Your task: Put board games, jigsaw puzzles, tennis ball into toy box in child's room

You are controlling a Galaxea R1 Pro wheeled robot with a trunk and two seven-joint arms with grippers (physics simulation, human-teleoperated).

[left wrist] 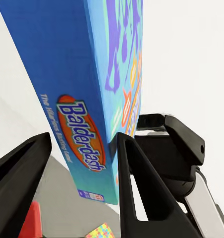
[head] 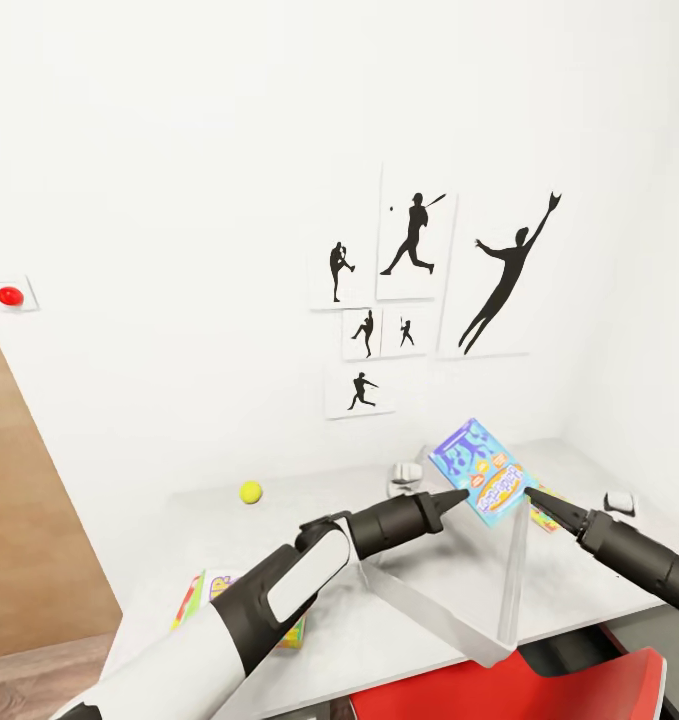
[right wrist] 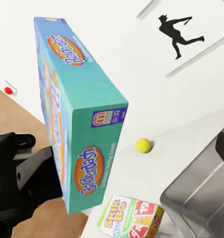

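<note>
Head view: both arms reach over the long pale grey table (head: 309, 520); the left gripper (head: 462, 493) alone grips the blue Balderdash board game box (head: 482, 471), holding it tilted in the air above the pale grey lidless plastic toy box (head: 449, 600); whether either pincer's own fingers are spread or pressed together cannot be told here; a small yellow-green tennis ball (head: 250, 491) lies on the table near the wall; a yellow-green-red lettered game box (head: 214, 590) lies flat at the table's near left, partly behind the left arm.

Left wrist view: the 2 black fingers (left wrist: 141, 183) stand spread, with the blue box's edge gripped between them.

Right wrist view: the box (right wrist: 77, 114) hangs before the camera; the ball (right wrist: 143, 145) sits well beyond it; the Skip-Bo box (right wrist: 129, 215) lies beside the bin's wall (right wrist: 201, 193).
</note>
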